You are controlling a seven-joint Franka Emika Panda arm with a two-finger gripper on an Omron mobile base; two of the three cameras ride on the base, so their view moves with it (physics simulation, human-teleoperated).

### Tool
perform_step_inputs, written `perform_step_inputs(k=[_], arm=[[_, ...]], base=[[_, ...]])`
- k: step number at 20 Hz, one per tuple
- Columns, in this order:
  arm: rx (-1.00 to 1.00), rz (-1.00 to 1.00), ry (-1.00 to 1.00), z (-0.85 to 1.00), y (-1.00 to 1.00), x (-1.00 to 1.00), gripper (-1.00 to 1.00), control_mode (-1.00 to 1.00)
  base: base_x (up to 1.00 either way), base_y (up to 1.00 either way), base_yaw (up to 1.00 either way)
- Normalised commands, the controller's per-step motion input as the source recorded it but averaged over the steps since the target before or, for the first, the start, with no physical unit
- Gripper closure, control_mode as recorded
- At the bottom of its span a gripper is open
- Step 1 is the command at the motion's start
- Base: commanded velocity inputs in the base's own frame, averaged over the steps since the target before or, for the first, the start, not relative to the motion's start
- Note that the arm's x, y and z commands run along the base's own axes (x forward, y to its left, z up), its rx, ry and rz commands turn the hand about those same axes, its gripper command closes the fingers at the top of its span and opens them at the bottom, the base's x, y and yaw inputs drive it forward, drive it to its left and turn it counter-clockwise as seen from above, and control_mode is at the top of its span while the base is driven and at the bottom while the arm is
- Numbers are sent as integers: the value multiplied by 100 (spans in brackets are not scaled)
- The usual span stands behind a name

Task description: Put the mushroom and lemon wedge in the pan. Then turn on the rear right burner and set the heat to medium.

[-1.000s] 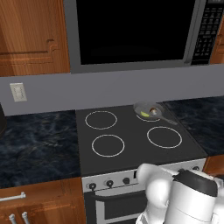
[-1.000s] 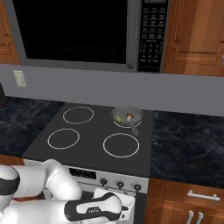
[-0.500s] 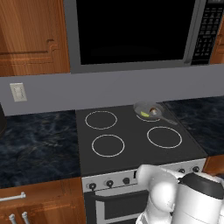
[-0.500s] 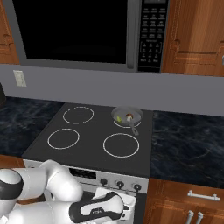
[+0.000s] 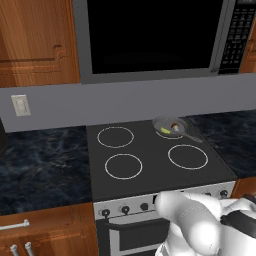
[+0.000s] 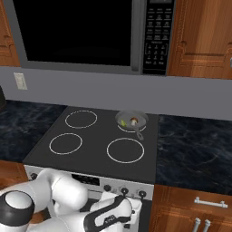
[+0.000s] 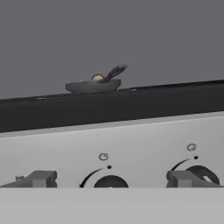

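Note:
The grey pan (image 5: 170, 123) sits on the rear right burner (image 5: 172, 137) of the black stove top, its dark handle pointing toward the front right. Inside it lie the brown mushroom (image 5: 174, 126) and the yellow-green lemon wedge (image 5: 164, 131). From the right base view the pan (image 6: 131, 119) holds the mushroom (image 6: 134, 121) and the lemon wedge (image 6: 123, 123) side by side. My gripper (image 7: 111, 179) is open and empty, low in front of the stove's control panel, with a dark knob (image 7: 110, 181) between its fingertips (image 7: 41, 178). The pan (image 7: 92, 85) shows far above it.
A second knob (image 7: 201, 174) sits to the right on the silver panel. Three more white burner rings mark the glass, such as the front right one (image 5: 187, 156). Dark stone counters flank the stove, a microwave (image 6: 81, 34) hangs overhead, and wooden cabinets stand around.
My arm has drifted slightly right and lower in front of the stove. The pan, mushroom and lemon wedge have not moved, and the jaws stay open.

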Motion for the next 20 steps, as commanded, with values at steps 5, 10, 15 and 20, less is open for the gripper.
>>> perform_step_inputs(k=[5, 10, 15, 20], arm=[[0, 0, 0, -19, 0, 0, -100, -100], [0, 0, 0, -14, 0, 2, -100, -100], [0, 0, 0, -2, 0, 11, -100, -100], [0, 0, 0, 0, 0, 23, -100, -100]], base=[[0, 0, 0], [0, 0, 0], [0, 0, 0], [0, 0, 0]])
